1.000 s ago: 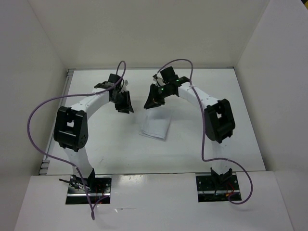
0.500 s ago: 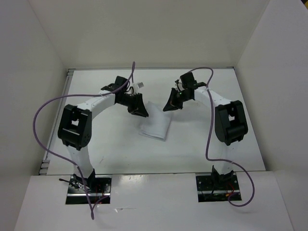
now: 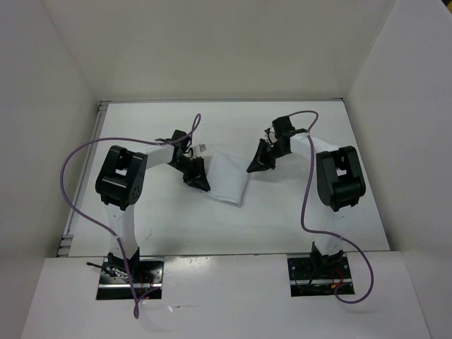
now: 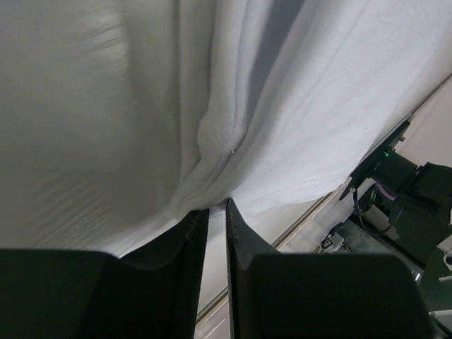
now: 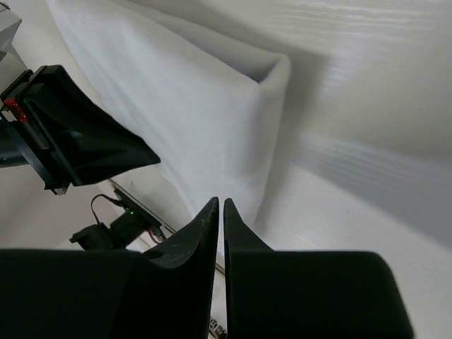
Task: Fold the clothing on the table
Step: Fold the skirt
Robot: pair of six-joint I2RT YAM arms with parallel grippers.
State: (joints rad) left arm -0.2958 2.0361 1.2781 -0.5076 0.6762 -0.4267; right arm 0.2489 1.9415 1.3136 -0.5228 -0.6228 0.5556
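The clothing (image 3: 229, 178) is a small folded white piece lying flat on the table (image 3: 318, 212), midway between the arms. My left gripper (image 3: 200, 183) is low at its left edge. In the left wrist view its jaws (image 4: 217, 206) stand almost together, and a gathered ridge of the clothing (image 4: 318, 106) runs right into their tips. My right gripper (image 3: 253, 168) hovers at the clothing's upper right corner. In the right wrist view it (image 5: 220, 201) is shut to a thin slit with nothing in it, over the near edge of the clothing (image 5: 176, 106).
White upright walls (image 3: 63, 106) close in the table on the left, back and right. Purple cables (image 3: 78, 152) loop from both arms. The left gripper's black fingers (image 5: 78, 134) show across the cloth in the right wrist view. Arm bases (image 3: 131, 272) sit at the near edge.
Both arms have dropped toward the cloth. The left gripper moved in to its left edge and narrowed its jaws. The right gripper slid right to the upper right corner and shut.
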